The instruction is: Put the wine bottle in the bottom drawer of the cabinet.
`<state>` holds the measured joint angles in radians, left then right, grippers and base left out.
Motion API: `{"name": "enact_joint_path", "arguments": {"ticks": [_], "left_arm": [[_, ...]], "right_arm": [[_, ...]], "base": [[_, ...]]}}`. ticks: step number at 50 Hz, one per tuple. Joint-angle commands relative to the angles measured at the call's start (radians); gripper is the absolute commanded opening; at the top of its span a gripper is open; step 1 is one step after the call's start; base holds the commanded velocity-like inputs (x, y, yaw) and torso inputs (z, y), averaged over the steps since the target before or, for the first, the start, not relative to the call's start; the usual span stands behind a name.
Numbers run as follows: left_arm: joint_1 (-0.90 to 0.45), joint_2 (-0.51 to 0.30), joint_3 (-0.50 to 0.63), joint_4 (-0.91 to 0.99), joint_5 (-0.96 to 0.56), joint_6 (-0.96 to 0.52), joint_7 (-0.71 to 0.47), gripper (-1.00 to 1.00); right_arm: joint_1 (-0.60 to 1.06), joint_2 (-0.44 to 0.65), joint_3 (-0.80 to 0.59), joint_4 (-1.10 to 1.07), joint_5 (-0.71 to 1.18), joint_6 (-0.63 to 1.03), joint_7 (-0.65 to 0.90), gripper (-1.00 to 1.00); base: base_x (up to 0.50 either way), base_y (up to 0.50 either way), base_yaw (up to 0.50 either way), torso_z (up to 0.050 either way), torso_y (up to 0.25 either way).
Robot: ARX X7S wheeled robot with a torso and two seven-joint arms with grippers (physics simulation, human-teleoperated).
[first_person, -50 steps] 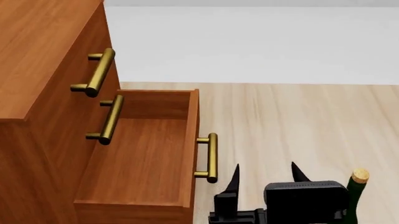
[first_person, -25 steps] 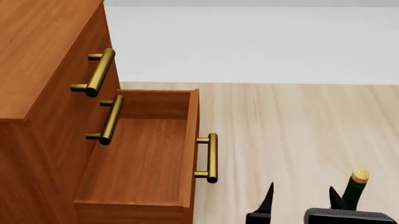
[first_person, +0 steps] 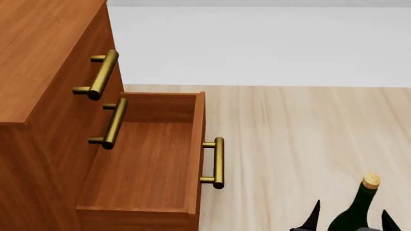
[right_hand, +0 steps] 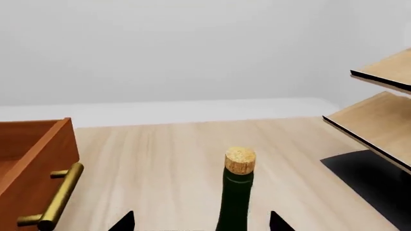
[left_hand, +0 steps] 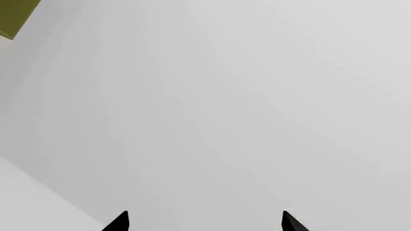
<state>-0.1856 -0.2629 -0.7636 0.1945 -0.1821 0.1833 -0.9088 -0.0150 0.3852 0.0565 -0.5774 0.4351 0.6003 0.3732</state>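
Note:
The wine bottle (first_person: pixel 357 208), dark green with a tan cork, stands upright on the table to the right of the cabinet (first_person: pixel 38 72). The bottom drawer (first_person: pixel 147 159) is pulled out, and its inside shows nothing in it. Its brass handle (first_person: pixel 218 162) faces the bottle. My right gripper (first_person: pixel 351 215) is open, with one fingertip on each side of the bottle and clear of the glass. In the right wrist view the bottle's neck (right_hand: pixel 236 197) rises between the tips of the right gripper (right_hand: pixel 201 222). My left gripper (left_hand: pixel 204 222) is open and empty, and faces a blank white wall.
The two upper drawers are shut; their brass handles (first_person: pixel 103 74) stick out above the open drawer. A pale wood rack (right_hand: pixel 378 110) on a black base (right_hand: pixel 376 180) stands beyond the bottle in the right wrist view. Light wood tabletop (first_person: pixel 301 125) lies between the drawer and the bottle.
In the head view my right gripper has slid right and down toward the frame's bottom edge. Its fingertips went from left of the bottle to one on each side of it.

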Motion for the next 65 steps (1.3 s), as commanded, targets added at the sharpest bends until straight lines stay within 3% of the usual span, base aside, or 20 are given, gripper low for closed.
{"name": "enact_joint_path", "arguments": {"ticks": [1,19,65], "left_arm": [[-0.004,-0.005,0.001,-0.013,-0.003,0.007,0.002,1.00],[-0.002,-0.005,0.003,-0.019,0.003,0.011,-0.002,1.00],[0.001,-0.009,0.007,-0.019,-0.001,0.012,-0.006,1.00]], "right_arm": [[-0.023,0.022,0.064,-0.037,0.026,0.046,0.038,1.00],[0.044,0.025,0.120,0.078,0.099,0.074,0.011,1.00],[0.200,0.045,0.003,0.263,0.057,0.113,-0.007,1.00]], "base": [[0.00,0.00,0.00,0.000,0.000],[0.00,0.00,0.00,0.000,0.000],[0.00,0.00,0.00,0.000,0.000]]}}
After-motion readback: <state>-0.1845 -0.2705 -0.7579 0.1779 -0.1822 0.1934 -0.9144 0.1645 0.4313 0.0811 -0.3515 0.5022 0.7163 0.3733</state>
